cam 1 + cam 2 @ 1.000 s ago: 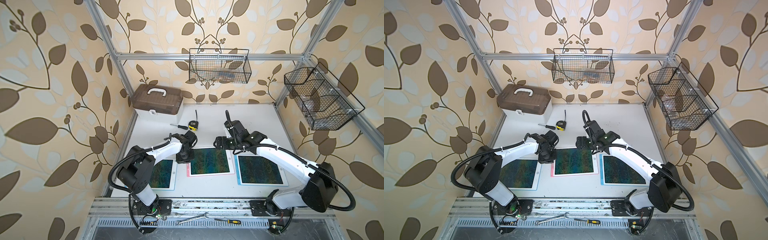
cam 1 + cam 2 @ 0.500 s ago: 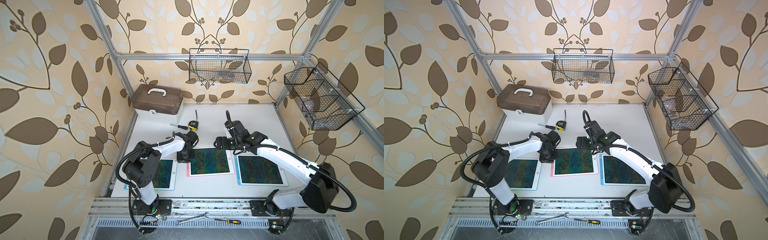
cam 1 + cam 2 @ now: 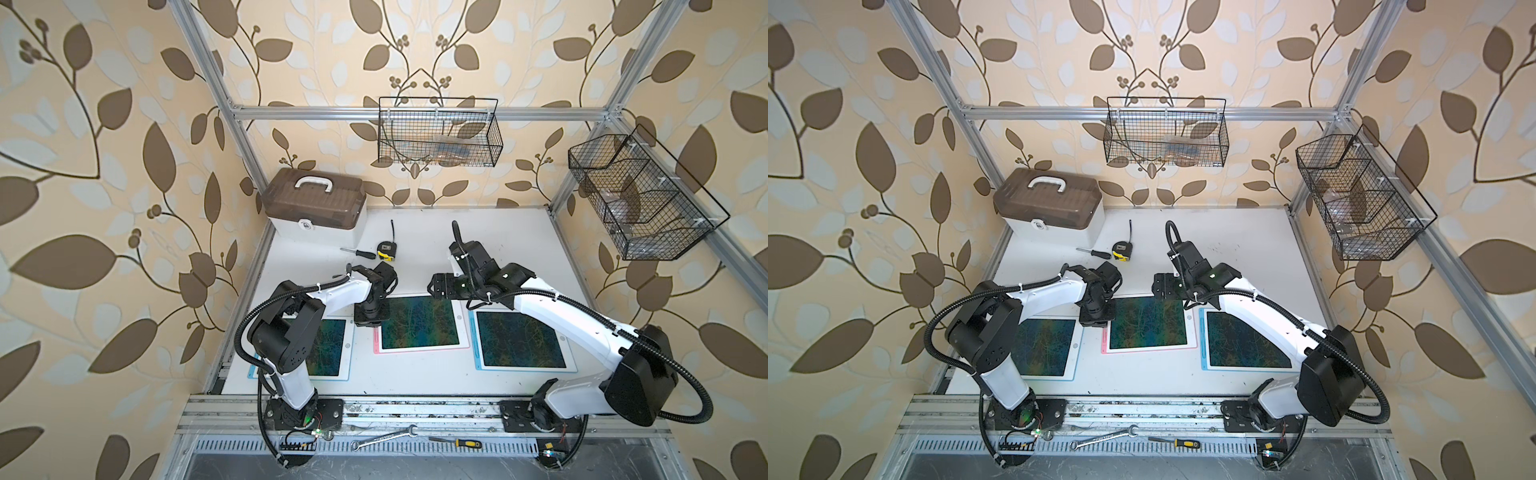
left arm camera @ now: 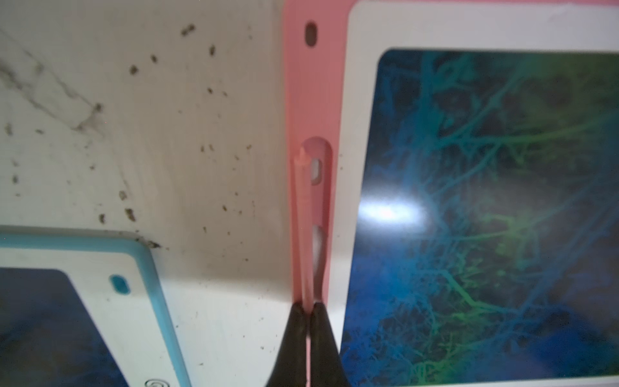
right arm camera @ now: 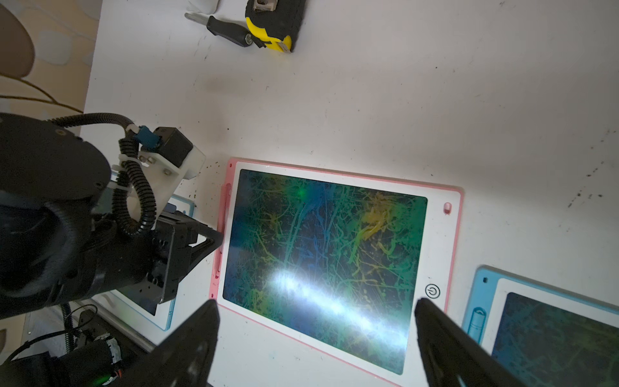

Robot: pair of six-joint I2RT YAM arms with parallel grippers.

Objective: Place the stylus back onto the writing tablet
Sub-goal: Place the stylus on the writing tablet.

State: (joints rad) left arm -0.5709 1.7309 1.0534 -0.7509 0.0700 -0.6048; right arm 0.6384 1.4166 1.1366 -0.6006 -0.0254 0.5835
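The pink-rimmed writing tablet [image 3: 419, 326] [image 3: 1148, 324] [image 5: 321, 254] lies flat in the middle of the table. My left gripper [image 4: 308, 306] [image 3: 371, 318] [image 3: 1096, 318] is shut on the thin pink stylus [image 4: 303, 217]. It holds the stylus low over the tablet's pink side rim [image 4: 311, 83], with the tip at the end of the long storage slot [image 4: 320, 187]. The stylus lies slightly askew along the slot's outer edge. My right gripper [image 5: 316, 303] [image 3: 434, 286] [image 3: 1158, 286] is open and empty, hovering above the tablet's far edge.
Two blue-rimmed tablets flank the pink one: one on the left [image 3: 328, 347], partly under my left arm, and one on the right [image 3: 517, 340]. A brown toolbox [image 3: 316, 203], a screwdriver [image 3: 357, 251] and a yellow tape measure [image 3: 386, 250] sit behind. Wire baskets [image 3: 438, 133] hang on the walls.
My left arm's elbow has swung inward and up while its gripper stays at the pink tablet's side edge with the stylus. The right arm has not moved.
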